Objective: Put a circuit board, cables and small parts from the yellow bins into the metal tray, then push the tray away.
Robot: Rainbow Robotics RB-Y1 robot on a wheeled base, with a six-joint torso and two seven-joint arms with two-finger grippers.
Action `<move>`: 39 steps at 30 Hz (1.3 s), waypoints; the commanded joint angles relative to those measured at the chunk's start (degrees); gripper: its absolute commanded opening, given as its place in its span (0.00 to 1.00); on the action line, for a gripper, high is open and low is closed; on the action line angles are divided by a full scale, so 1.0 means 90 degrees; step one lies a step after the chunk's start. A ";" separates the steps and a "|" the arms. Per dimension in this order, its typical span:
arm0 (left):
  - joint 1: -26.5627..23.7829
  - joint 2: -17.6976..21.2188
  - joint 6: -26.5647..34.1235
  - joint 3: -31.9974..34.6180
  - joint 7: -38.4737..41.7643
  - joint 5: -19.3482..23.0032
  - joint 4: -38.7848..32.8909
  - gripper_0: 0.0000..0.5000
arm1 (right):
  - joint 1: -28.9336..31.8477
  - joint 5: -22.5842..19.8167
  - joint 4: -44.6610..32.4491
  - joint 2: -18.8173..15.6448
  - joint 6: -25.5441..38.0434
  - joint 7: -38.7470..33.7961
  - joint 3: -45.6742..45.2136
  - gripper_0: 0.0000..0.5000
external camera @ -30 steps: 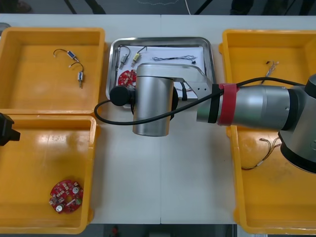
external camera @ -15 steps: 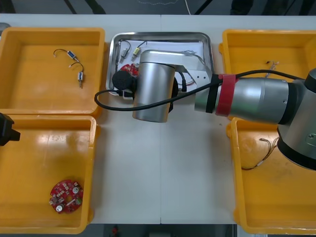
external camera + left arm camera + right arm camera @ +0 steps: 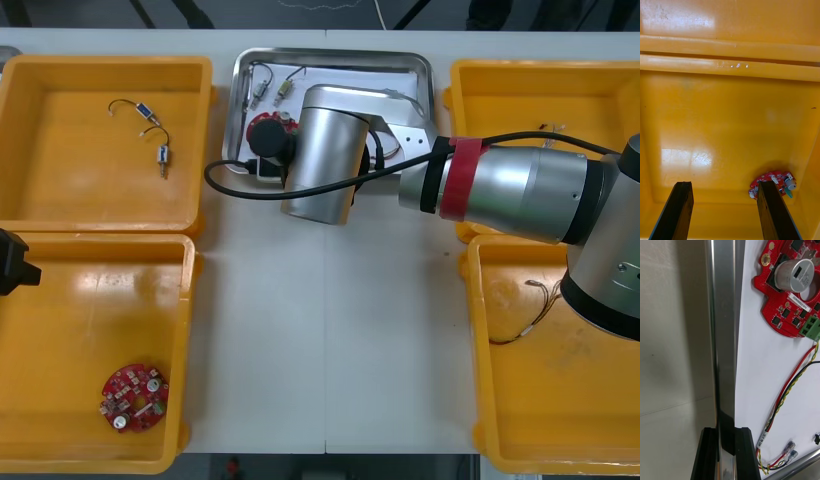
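The metal tray (image 3: 335, 56) lies at the far middle of the table, white inside. It holds a round red circuit board (image 3: 268, 125), small metal parts (image 3: 262, 92) and a red and yellow cable (image 3: 790, 390). My right arm (image 3: 320, 150) reaches over the tray's near side and covers much of it. In the right wrist view my right gripper (image 3: 725, 431) is shut on the tray's rim (image 3: 724, 333), one finger on each side, with the board (image 3: 790, 288) just inside. My left gripper (image 3: 725, 187) hangs open over the near left bin, away from the tray.
The far left yellow bin (image 3: 105, 200) holds two small metal parts (image 3: 160, 150). The near left bin (image 3: 90, 300) holds another red circuit board (image 3: 133, 396). Thin cables (image 3: 535, 310) lie in the near right bin (image 3: 560, 440). Bare table stretches between the bins.
The tray has slid toward the table's far edge and a little to the right, with my right gripper on its rim. The left arm has not moved.
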 commanded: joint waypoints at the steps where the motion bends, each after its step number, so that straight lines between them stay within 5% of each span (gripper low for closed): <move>1: 0.0124 0.0132 -0.0030 0.0207 -0.0605 0.0044 -0.0195 1.00 | -0.0385 -0.0050 0.0162 0.0114 -0.0207 0.0387 -0.0206 0.00; 13: 0.0124 0.0132 -0.0030 0.0207 -0.0605 0.0044 -0.0195 1.00 | -0.0404 -0.0050 0.0435 0.0114 -0.0480 0.0524 -0.0216 0.04; 14: 0.0124 0.0132 -0.0030 0.0207 -0.0605 0.0044 -0.0195 1.00 | -0.0404 -0.0050 0.0445 0.0114 -0.0480 0.0533 -0.0216 0.40; 15: 0.0124 0.0132 -0.0030 0.0207 -0.0605 0.0044 -0.0195 1.00 | -0.0404 -0.0050 0.0454 0.0114 -0.0490 0.0533 -0.0216 0.60; 16: 0.0124 0.0132 -0.0030 0.0207 -0.0605 0.0044 -0.0195 1.00 | -0.0385 -0.0050 0.0464 0.0114 -0.0490 0.0553 -0.0216 0.92; 17: 0.0124 0.0132 -0.0030 0.0207 -0.0605 0.0044 -0.0195 1.00 | -0.0385 -0.0050 0.0464 0.0114 -0.0490 0.0553 -0.0216 1.00; 27: 0.0124 0.0132 -0.0030 0.0207 -0.0605 0.0044 -0.0195 1.00 | -0.0346 -0.0499 0.0171 0.0114 0.0233 0.0719 -0.0880 1.00; 39: 0.0124 0.0132 -0.0030 0.0207 -0.0605 0.0044 -0.0195 1.00 | 0.0748 -0.0147 -0.1938 0.0114 0.2557 0.0670 -0.2628 1.00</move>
